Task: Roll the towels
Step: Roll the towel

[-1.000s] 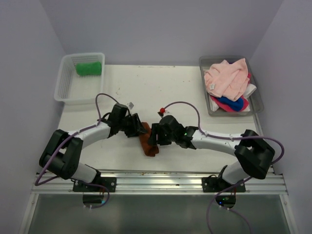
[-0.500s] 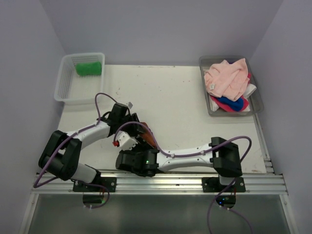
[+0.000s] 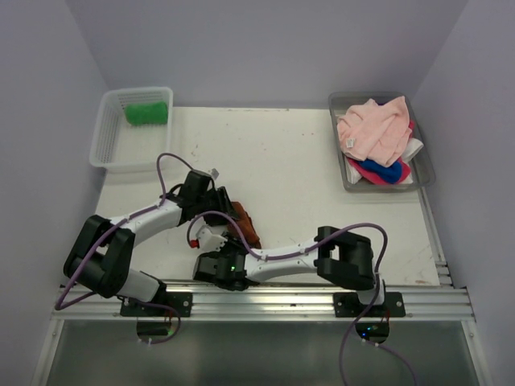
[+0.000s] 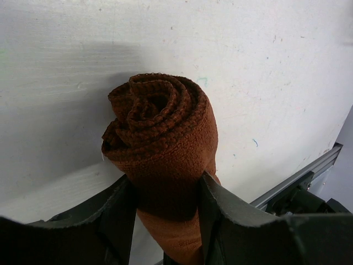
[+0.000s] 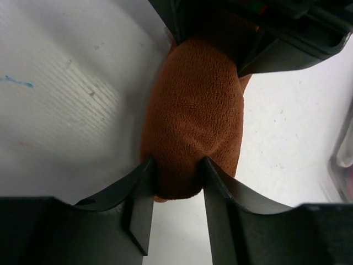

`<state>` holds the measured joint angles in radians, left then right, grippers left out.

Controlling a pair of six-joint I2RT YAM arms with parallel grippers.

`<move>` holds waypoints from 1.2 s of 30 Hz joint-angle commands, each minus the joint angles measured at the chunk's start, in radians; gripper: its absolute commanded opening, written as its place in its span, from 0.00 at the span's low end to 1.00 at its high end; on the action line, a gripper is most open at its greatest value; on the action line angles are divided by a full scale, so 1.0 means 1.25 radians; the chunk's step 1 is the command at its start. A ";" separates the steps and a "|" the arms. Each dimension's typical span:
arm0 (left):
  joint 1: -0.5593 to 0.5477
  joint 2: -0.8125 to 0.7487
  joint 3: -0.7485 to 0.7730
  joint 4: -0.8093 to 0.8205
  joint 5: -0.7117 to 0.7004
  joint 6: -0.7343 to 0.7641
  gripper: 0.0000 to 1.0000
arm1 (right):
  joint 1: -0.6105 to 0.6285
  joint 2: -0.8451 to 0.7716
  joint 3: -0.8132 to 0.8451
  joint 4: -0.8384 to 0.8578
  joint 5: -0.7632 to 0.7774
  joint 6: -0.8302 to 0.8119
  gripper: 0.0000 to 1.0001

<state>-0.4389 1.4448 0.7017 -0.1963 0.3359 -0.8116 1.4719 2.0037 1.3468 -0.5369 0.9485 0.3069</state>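
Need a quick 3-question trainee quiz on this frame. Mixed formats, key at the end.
1. True or false: the brown towel is rolled into a spiral.
2. Left fingers and right fingers: which are closed on the brown towel? A. left only. B. right only. C. both.
3. Fill in: the green towel lies in the white ____ at the table's far left corner.

Key: 1. True. 2. C. 3. basket.
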 commanded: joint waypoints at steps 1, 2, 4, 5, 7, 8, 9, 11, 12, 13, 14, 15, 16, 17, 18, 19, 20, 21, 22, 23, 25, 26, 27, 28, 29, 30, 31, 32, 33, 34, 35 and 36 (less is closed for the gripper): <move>-0.004 -0.019 0.026 -0.015 -0.013 -0.001 0.48 | -0.040 -0.064 -0.050 0.067 -0.050 0.028 0.40; -0.004 -0.019 0.026 -0.015 -0.013 -0.004 0.48 | -0.053 -0.094 -0.065 0.098 -0.073 0.031 0.38; -0.004 -0.018 0.028 -0.015 -0.015 -0.005 0.50 | -0.069 -0.124 -0.104 0.126 -0.130 0.034 0.32; -0.004 -0.018 0.028 -0.014 -0.013 -0.005 0.52 | -0.077 -0.148 -0.114 0.137 -0.146 0.038 0.29; -0.004 -0.019 0.030 -0.017 -0.016 -0.004 0.55 | -0.100 -0.172 -0.143 0.159 -0.177 0.058 0.26; -0.004 -0.019 0.031 -0.021 -0.016 -0.002 0.59 | -0.113 -0.198 -0.156 0.179 -0.205 0.062 0.25; -0.004 -0.022 0.036 -0.028 -0.020 0.000 0.62 | -0.121 -0.211 -0.167 0.189 -0.221 0.077 0.25; -0.004 -0.024 0.051 -0.038 -0.028 0.006 0.70 | -0.143 -0.239 -0.202 0.221 -0.270 0.096 0.24; -0.004 -0.029 0.055 -0.048 -0.031 0.009 0.73 | -0.150 -0.267 -0.215 0.234 -0.287 0.103 0.24; -0.004 -0.033 0.060 -0.052 -0.035 0.010 0.78 | -0.159 -0.284 -0.238 0.245 -0.306 0.108 0.24; -0.004 -0.035 0.067 -0.054 -0.037 0.014 0.80 | -0.177 -0.297 -0.250 0.267 -0.349 0.124 0.24; -0.004 -0.040 0.071 -0.058 -0.038 0.015 0.81 | -0.187 -0.319 -0.261 0.277 -0.367 0.130 0.24; -0.004 -0.043 0.073 -0.060 -0.039 0.016 0.83 | -0.196 -0.328 -0.280 0.287 -0.387 0.137 0.24; -0.004 -0.044 0.074 -0.059 -0.039 0.018 0.85 | -0.213 -0.335 -0.288 0.305 -0.403 0.150 0.24; -0.004 -0.043 0.077 -0.060 -0.038 0.018 0.86 | -0.221 -0.341 -0.297 0.314 -0.437 0.157 0.24; -0.004 -0.043 0.077 -0.059 -0.034 0.020 0.86 | -0.229 -0.354 -0.315 0.324 -0.452 0.163 0.24; -0.004 -0.042 0.074 -0.058 -0.029 0.021 0.87 | -0.245 -0.360 -0.323 0.340 -0.463 0.175 0.24; -0.004 -0.040 0.073 -0.054 -0.027 0.020 0.87 | -0.250 -0.365 -0.331 0.346 -0.475 0.183 0.24; -0.005 -0.040 0.072 -0.052 -0.020 0.020 0.87 | -0.256 -0.372 -0.342 0.353 -0.487 0.185 0.24; -0.005 -0.040 0.069 -0.050 -0.017 0.020 0.87 | -0.264 -0.376 -0.348 0.362 -0.495 0.197 0.24; -0.007 -0.042 0.067 -0.044 -0.011 0.020 0.87 | -0.273 -0.379 -0.363 0.373 -0.515 0.206 0.24; -0.008 -0.043 0.067 -0.043 -0.011 0.020 0.87 | -0.278 -0.381 -0.367 0.380 -0.517 0.215 0.24; -0.013 -0.043 0.066 -0.039 -0.010 0.019 0.87 | -0.280 -0.381 -0.369 0.380 -0.518 0.217 0.24; -0.015 -0.044 0.066 -0.038 -0.009 0.017 0.87 | -0.282 -0.381 -0.373 0.382 -0.520 0.220 0.24; -0.019 -0.043 0.066 -0.034 -0.007 0.017 0.87 | -0.285 -0.382 -0.375 0.382 -0.520 0.224 0.24; -0.022 -0.043 0.064 -0.033 -0.007 0.016 0.87 | -0.285 -0.384 -0.380 0.383 -0.521 0.226 0.24; -0.023 -0.043 0.064 -0.032 -0.006 0.016 0.87 | -0.288 -0.389 -0.384 0.385 -0.522 0.233 0.25; -0.029 -0.042 0.063 -0.030 -0.006 0.015 0.87 | -0.289 -0.392 -0.387 0.385 -0.523 0.236 0.25; -0.032 -0.040 0.063 -0.028 -0.005 0.015 0.87 | -0.291 -0.394 -0.393 0.388 -0.526 0.238 0.25; -0.034 -0.039 0.062 -0.028 -0.005 0.014 0.87 | -0.293 -0.395 -0.396 0.390 -0.526 0.240 0.25; -0.037 -0.037 0.063 -0.028 -0.005 0.014 0.87 | -0.296 -0.398 -0.400 0.394 -0.533 0.245 0.25; -0.040 -0.032 0.063 -0.026 -0.005 0.012 0.87 | -0.300 -0.398 -0.407 0.398 -0.535 0.250 0.25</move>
<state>-0.4759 1.4136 0.7650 -0.2546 0.3122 -0.8013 1.1095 1.5444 0.8589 -0.0803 0.3069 0.5781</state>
